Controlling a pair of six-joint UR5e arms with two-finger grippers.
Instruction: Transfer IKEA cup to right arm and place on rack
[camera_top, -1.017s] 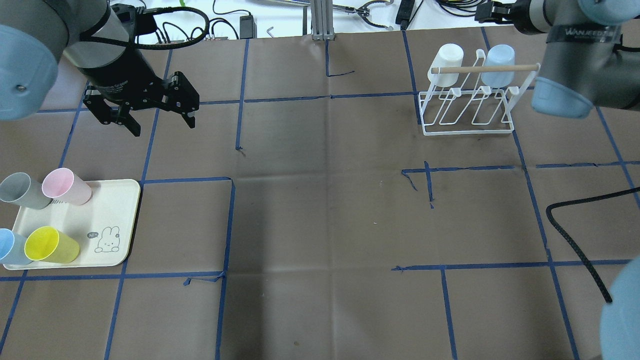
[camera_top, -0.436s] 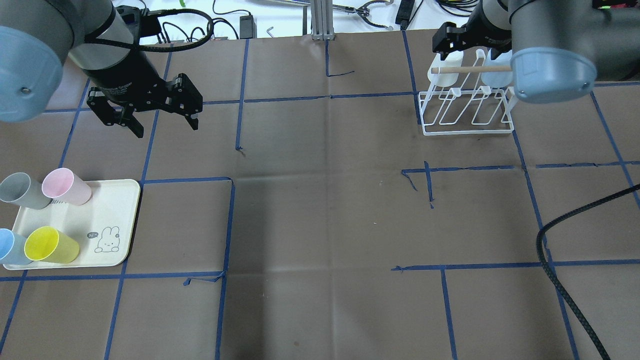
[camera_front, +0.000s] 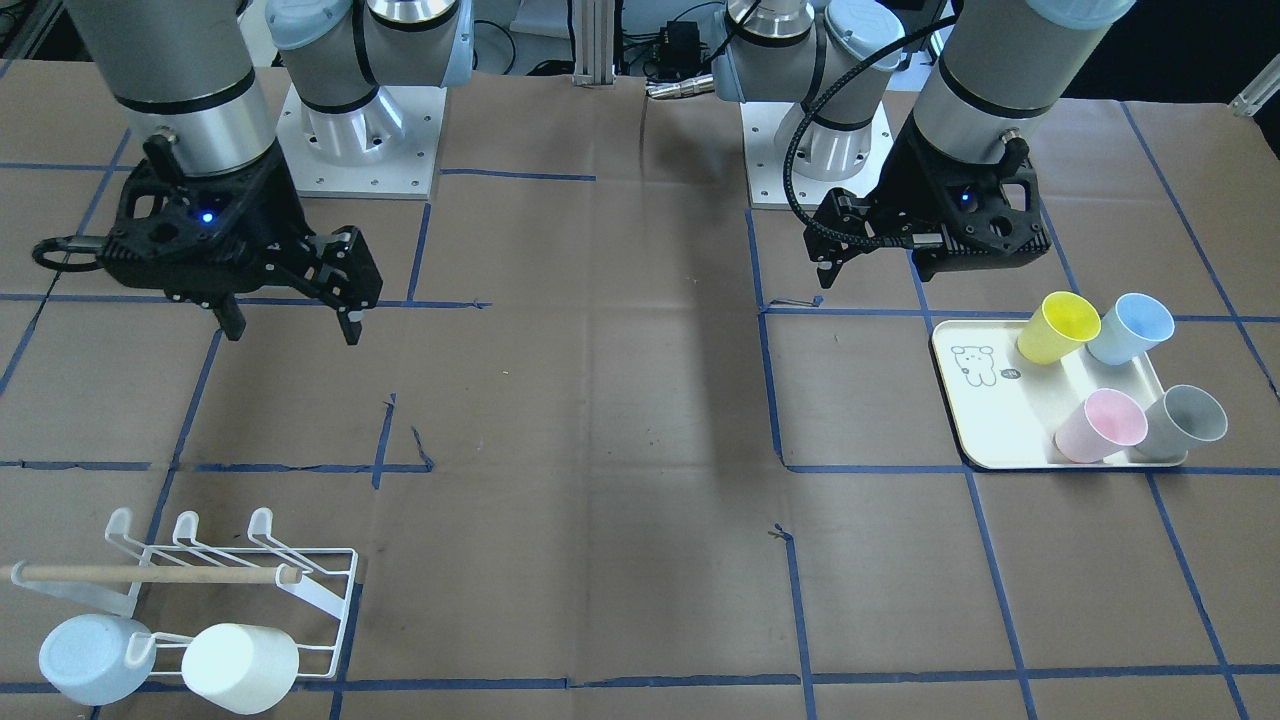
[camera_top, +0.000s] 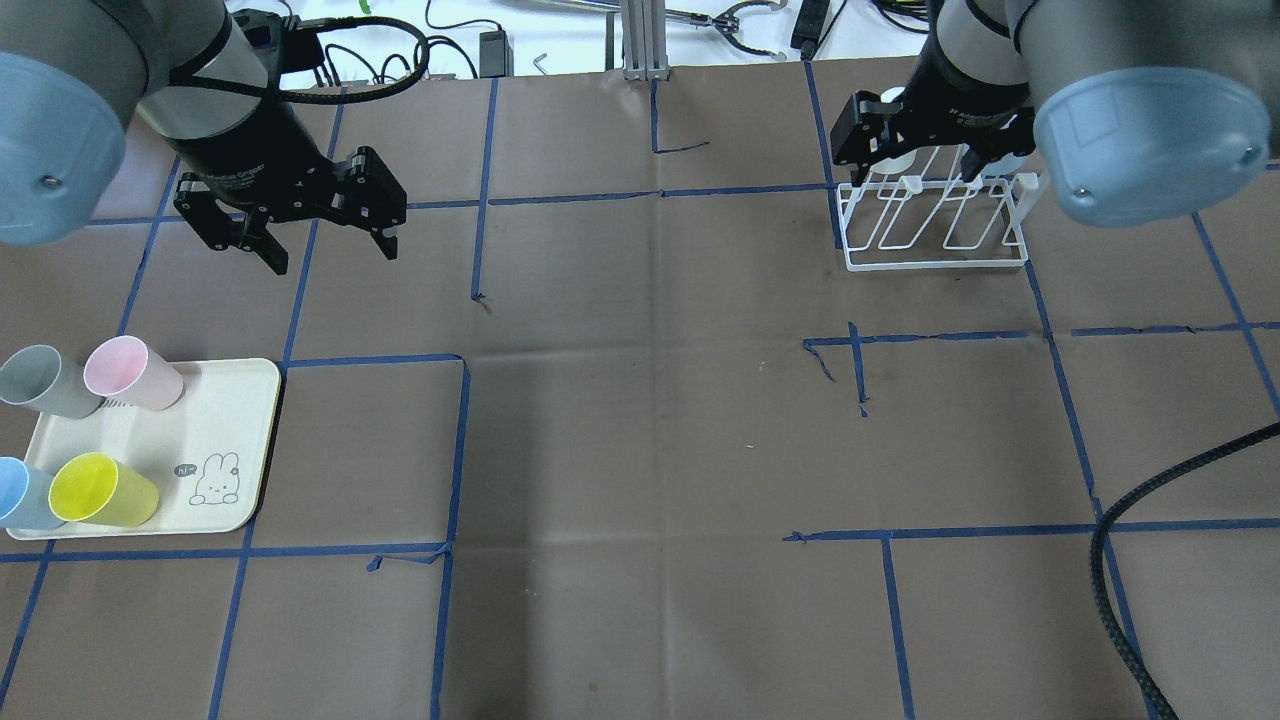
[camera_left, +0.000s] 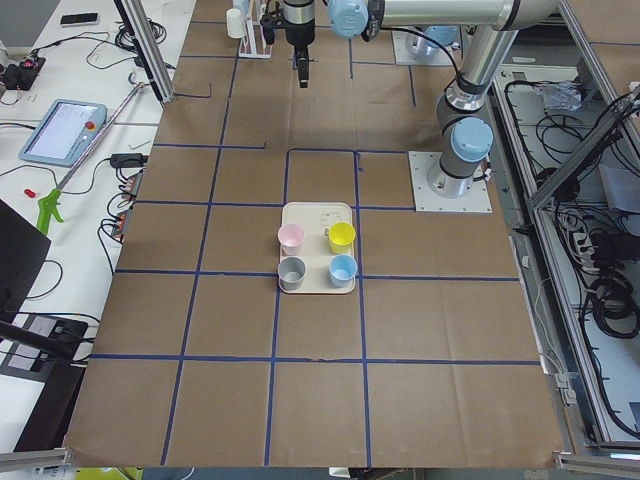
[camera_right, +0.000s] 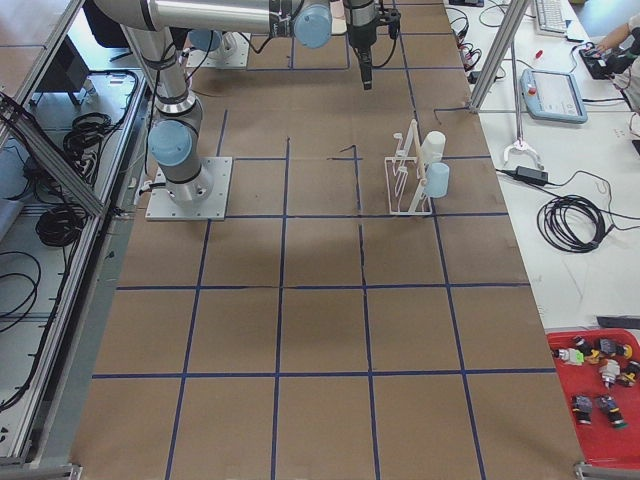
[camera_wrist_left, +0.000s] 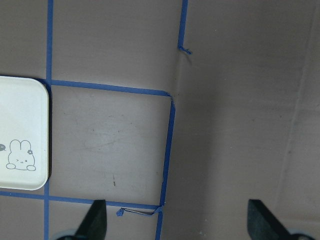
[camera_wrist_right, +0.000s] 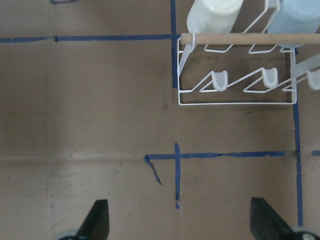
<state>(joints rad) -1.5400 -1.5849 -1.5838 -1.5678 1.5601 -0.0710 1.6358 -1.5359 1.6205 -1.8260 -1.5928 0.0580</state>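
Observation:
Four IKEA cups stand on the cream bear tray: grey, pink, light blue and yellow. My left gripper hangs open and empty above the table, beyond the tray; the left wrist view shows bare table between its fingertips. My right gripper is open and empty, above bare table, short of the white wire rack. The rack holds a white cup and a light-blue cup on its far prongs, also seen in the right wrist view.
A wooden dowel lies across the rack top. A thick braided cable hangs over the table's right side. Blue tape lines mark the brown table cover. The tray sits near the table's left end.
The right arm has swung in from the right edge, and its open gripper now hangs short of the rack. The left gripper has barely moved. The cups have not moved.

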